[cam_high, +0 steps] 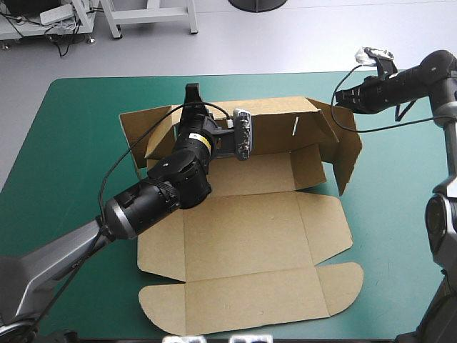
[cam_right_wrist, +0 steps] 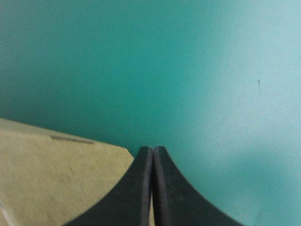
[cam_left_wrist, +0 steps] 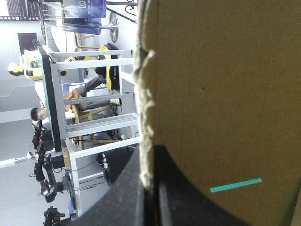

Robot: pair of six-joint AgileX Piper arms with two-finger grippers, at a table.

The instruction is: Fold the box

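Observation:
The brown box [cam_high: 250, 236] lies in the middle of the teal-green cover, its back wall [cam_high: 275, 125] raised and its wide lid panel flat toward the front edge. My left gripper [cam_high: 191, 93] is at the left part of the back wall. In the left wrist view it [cam_left_wrist: 148, 188] is shut on the top edge of the board [cam_left_wrist: 225, 94]. My right gripper [cam_high: 340, 98] hovers by the upper corner of the raised right side flap [cam_high: 343, 146]. Its fingers [cam_right_wrist: 153, 151] meet in a point, and the flap's face [cam_right_wrist: 56, 179] lies beside and under them.
The left side flap [cam_high: 136, 132] stands half raised beyond my left arm. Bare teal-green cover [cam_high: 71, 143] shows to the left, to the right and behind the box. The lid's rounded tabs [cam_high: 343, 282] reach near the front edge.

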